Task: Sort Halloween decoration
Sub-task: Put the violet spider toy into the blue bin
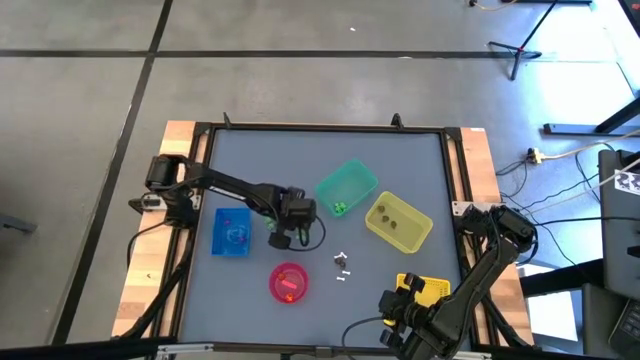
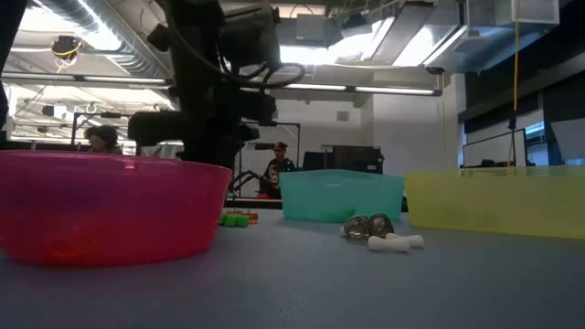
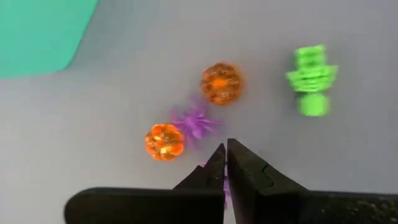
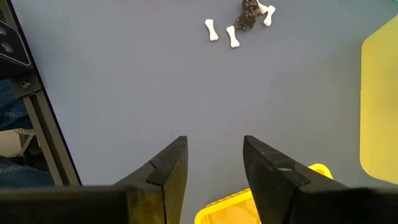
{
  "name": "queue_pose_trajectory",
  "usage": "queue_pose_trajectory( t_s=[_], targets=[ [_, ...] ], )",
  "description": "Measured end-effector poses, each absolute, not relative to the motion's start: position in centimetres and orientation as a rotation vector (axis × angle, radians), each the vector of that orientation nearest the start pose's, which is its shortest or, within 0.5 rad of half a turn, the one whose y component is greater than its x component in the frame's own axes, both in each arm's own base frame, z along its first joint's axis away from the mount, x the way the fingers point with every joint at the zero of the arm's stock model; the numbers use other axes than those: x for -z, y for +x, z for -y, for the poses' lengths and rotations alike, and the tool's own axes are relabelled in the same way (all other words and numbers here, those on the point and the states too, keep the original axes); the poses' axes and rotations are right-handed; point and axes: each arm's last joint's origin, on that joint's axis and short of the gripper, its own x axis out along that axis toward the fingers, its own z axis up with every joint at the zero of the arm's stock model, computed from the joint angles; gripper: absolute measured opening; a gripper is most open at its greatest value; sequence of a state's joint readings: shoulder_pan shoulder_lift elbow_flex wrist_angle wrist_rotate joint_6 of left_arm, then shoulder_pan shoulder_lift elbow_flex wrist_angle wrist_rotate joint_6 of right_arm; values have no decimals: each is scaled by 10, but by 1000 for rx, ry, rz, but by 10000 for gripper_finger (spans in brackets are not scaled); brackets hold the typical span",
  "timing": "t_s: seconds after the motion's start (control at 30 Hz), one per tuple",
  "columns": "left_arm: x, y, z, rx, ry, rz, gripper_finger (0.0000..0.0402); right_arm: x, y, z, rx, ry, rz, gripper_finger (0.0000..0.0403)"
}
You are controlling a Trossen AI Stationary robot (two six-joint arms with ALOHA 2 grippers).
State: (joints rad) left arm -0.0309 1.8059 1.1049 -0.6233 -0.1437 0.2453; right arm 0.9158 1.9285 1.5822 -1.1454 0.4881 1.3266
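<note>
In the left wrist view, two orange pumpkin trinkets (image 3: 221,84) (image 3: 164,142), a purple spider trinket (image 3: 196,122) and a green trinket (image 3: 311,78) lie on the grey table. My left gripper (image 3: 225,160) hovers over them between the blue bin (image 1: 232,232) and the teal bin (image 1: 346,187), shut, with a purple sliver between its fingers. White bones (image 4: 213,29) and dark grey trinkets (image 4: 249,15) lie ahead of my right gripper (image 4: 214,165). That gripper is open at the table's near right, touching nothing. My left gripper pinches a small purple trinket (image 3: 224,188) between its two fingers, coming from above and pointing down. Only a thin purple strip shows in the gap and beside one fingertip (image 3: 214,163); which part of the trinket it has cannot be told.
The pink bowl (image 1: 288,282) stands near the table's near edge. The yellow bin (image 1: 398,222) lies right of the teal bin, and a small bright yellow container (image 4: 245,210) is under my right gripper. The bones and grey trinkets (image 1: 342,263) lie between the bowl and the yellow bin. People show in the room beyond.
</note>
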Motion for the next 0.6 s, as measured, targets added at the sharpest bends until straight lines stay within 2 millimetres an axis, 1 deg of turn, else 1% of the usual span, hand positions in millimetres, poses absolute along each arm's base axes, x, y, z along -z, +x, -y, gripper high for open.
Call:
queue_pose_trajectory(
  t_s=[0.27, 0.4, 0.6],
  targets=[
    [-170, 329, 6, 54, 324, -1276, 1, -231, 237, -286, 416, 204, -1067, 154],
    [-171, 328, 6, 56, 318, -1278, 0, -231, 237, -286, 416, 204, -1067, 154],
    [-171, 321, 7, 67, 289, -1344, 0, -231, 237, -286, 416, 204, -1066, 154]
  ],
)
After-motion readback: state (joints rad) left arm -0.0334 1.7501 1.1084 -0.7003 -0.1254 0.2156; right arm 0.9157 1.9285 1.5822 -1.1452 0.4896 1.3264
